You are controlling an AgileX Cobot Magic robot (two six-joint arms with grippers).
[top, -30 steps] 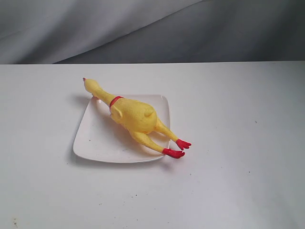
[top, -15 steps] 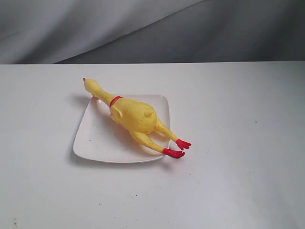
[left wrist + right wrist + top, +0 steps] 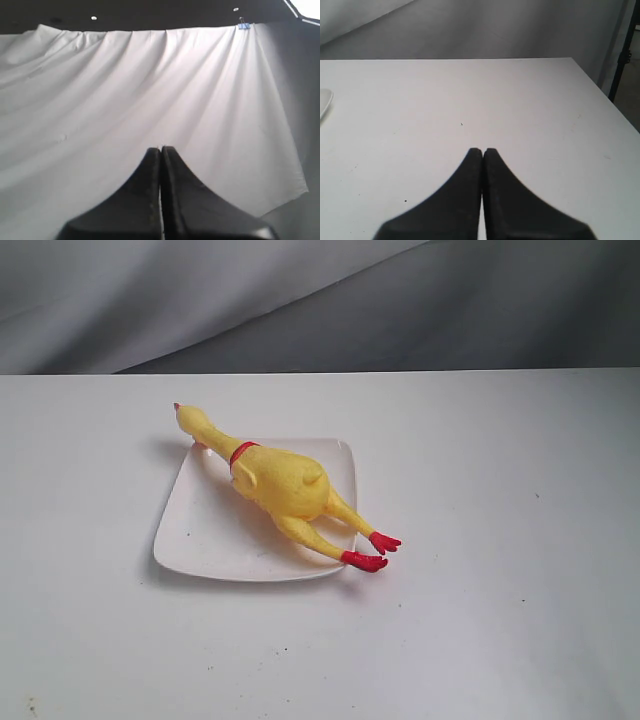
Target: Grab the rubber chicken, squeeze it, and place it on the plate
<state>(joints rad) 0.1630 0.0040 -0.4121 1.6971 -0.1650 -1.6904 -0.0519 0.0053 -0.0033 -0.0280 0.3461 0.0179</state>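
Observation:
The yellow rubber chicken (image 3: 283, 483) lies diagonally across the white square plate (image 3: 200, 540) in the exterior view. Its head pokes over the plate's far left rim and its red feet hang over the near right corner. Neither arm shows in the exterior view. My left gripper (image 3: 161, 148) is shut with nothing in it and faces a white cloth backdrop. My right gripper (image 3: 483, 150) is also shut and empty, above bare white tabletop. A sliver of the plate's rim (image 3: 323, 102) shows at the edge of the right wrist view.
The white table (image 3: 500, 540) spreads around the plate, with small dark specks. A grey cloth backdrop (image 3: 300, 300) hangs behind the far edge. The table's side edge (image 3: 600, 90) and a dark stand (image 3: 622, 55) show in the right wrist view.

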